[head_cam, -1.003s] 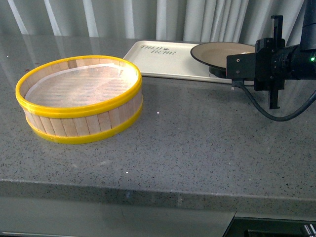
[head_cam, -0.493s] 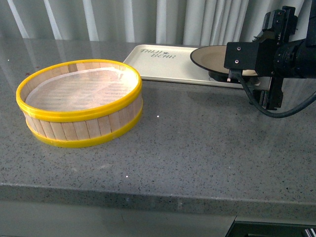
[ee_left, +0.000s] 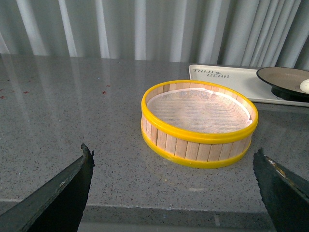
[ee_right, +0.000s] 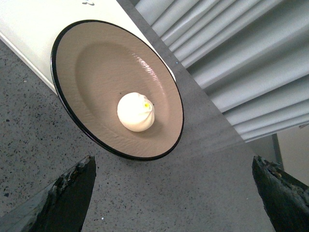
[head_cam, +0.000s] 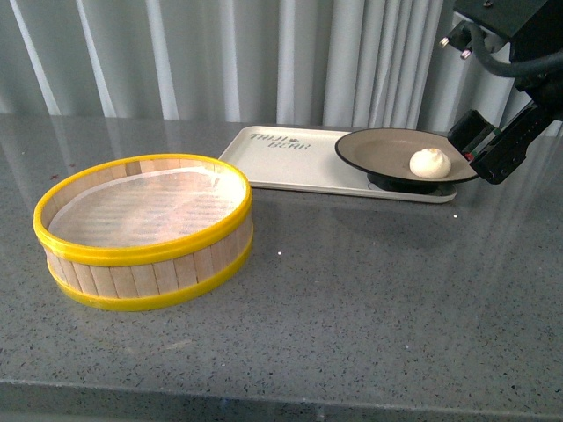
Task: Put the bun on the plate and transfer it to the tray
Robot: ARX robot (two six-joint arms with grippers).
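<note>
Right gripper [ee_right: 174, 193] sat with its jaws spread wide and nothing between them, raised above the counter just beside the plate's outer edge. Left gripper [ee_left: 174, 183] was likewise splayed and empty, hovering low over the grey speckled stone counter [head_cam: 352, 290], well apart from the work.

Ahead of the right gripper: the large round shallow plate, taupe inside with a thin black rim [ee_right: 72, 116], holding the small round white pleated steamed bun with a tiny yellow dot [ee_right: 136, 112]. Bun sat roughly mid-plate, slightly toward the gripper side in the front view [head_cam: 430, 163]. Plate [head_cam: 387, 149] rested on the near-right end of the flat cream-white rectangular tray with grey lettering [head_cam: 290, 163], its rim overhanging the tray edge toward the gripper. Both steps looked done, as far as I could judge.

Handling, as judgement: bun is probably light and soft, and would dent or tear under a firm pinch, so take it low across its widest part with little force, not at the pleats. Plate looked stiff, glossy and likely slippery; the only grip is the thin rim on the overhanging side, and it should be kept level or the bun would roll.

Further out, ahead of the left gripper: round wooden-slat steamer basket with yellow rims [head_cam: 145, 233], white liner inside, no bun in it.
</note>
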